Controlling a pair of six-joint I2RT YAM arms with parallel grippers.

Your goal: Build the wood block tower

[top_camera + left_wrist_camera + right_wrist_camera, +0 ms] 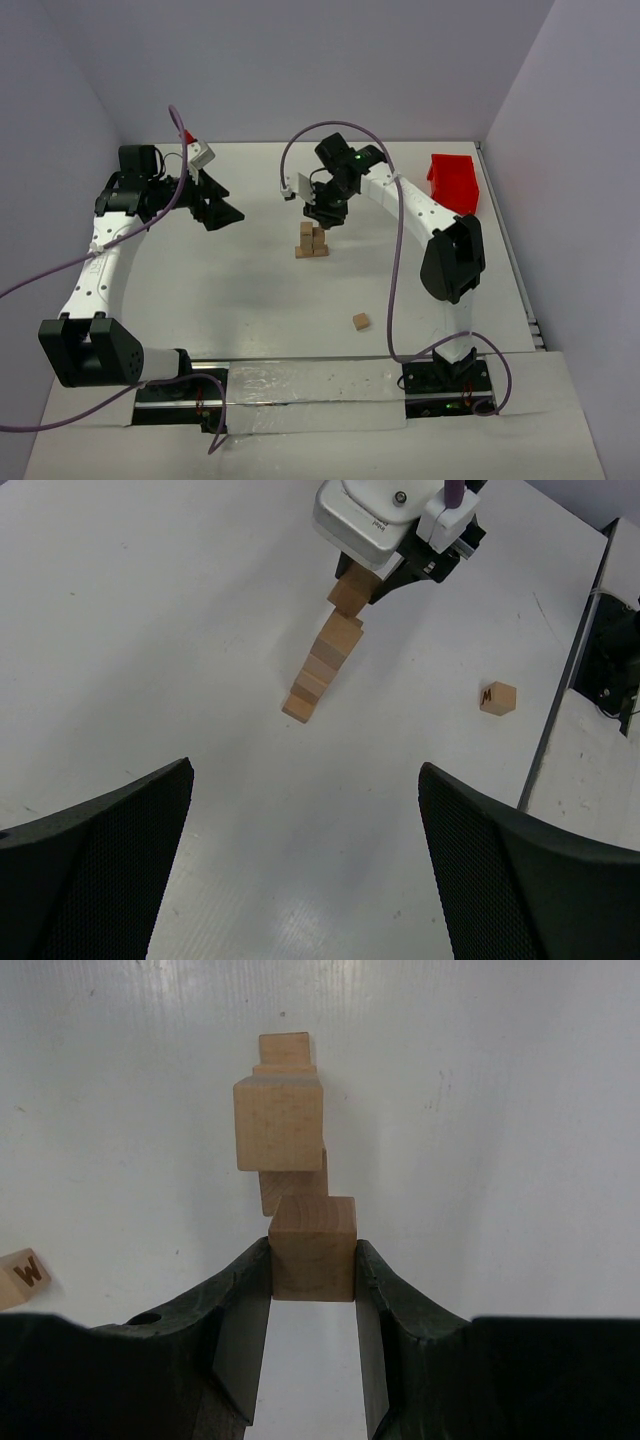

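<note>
The tower (312, 240) of tan wood blocks stands mid-table, stepped and narrowing upward; it also shows in the left wrist view (320, 670) and the right wrist view (280, 1120). My right gripper (325, 212) hovers just above its top, shut on one wood block (312, 1248), which hangs a little above the tower's upper cubes (350, 592). A loose lettered wood block (360, 321) lies alone toward the near edge (497, 697) (20, 1275). My left gripper (222, 210) stands open and empty, well left of the tower, its fingers (100, 865) wide apart.
A red bin (455, 182) sits at the back right corner beside the right arm. Purple cables loop over both arms. White walls close the table at the back and sides.
</note>
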